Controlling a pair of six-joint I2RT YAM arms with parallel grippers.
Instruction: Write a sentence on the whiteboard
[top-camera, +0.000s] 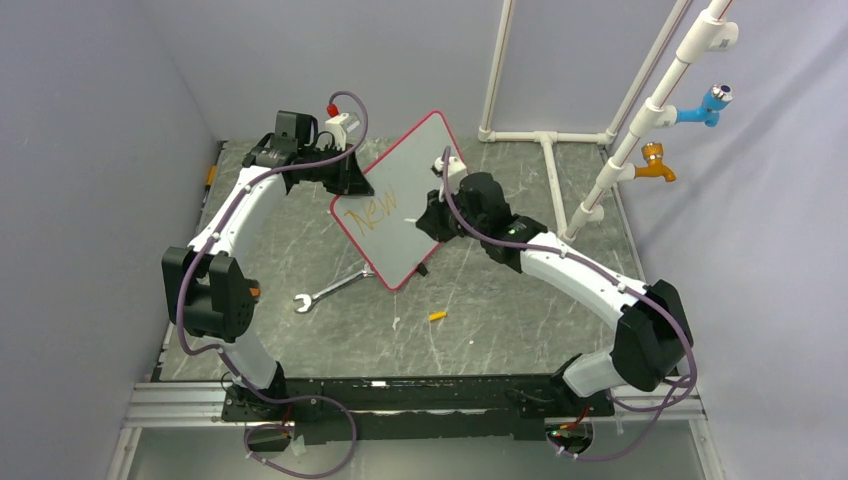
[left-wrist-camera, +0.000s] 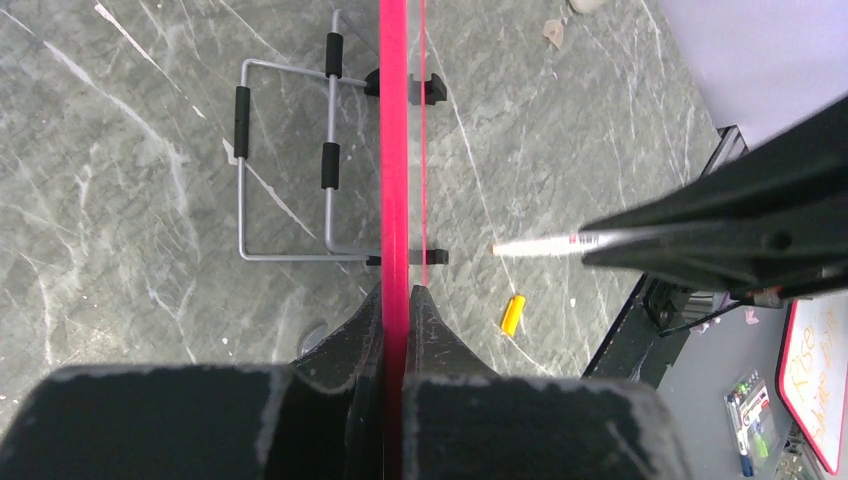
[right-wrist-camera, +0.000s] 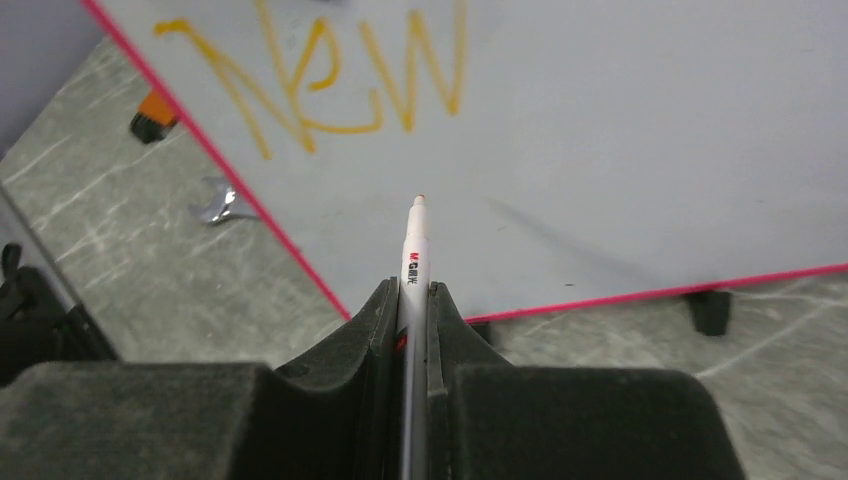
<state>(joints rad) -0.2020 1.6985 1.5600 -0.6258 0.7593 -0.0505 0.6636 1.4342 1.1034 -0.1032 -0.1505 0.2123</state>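
The whiteboard (top-camera: 405, 205) stands tilted on the bench (top-camera: 480, 300), its red frame clamped in the left gripper (left-wrist-camera: 407, 290). The right gripper (right-wrist-camera: 413, 285), closed on a marker (right-wrist-camera: 415, 240), points the tip just short of the surface below "New", all there is of the sentence (right-wrist-camera: 330, 80). The next strokes probably need a firm brace and light pressure.

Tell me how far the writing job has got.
Done: only "New" stands in orange on the whiteboard. In hand: left claw clamps the board's red frame; right claw holds the marker aimed at the board. Left: the rest of the sentence.
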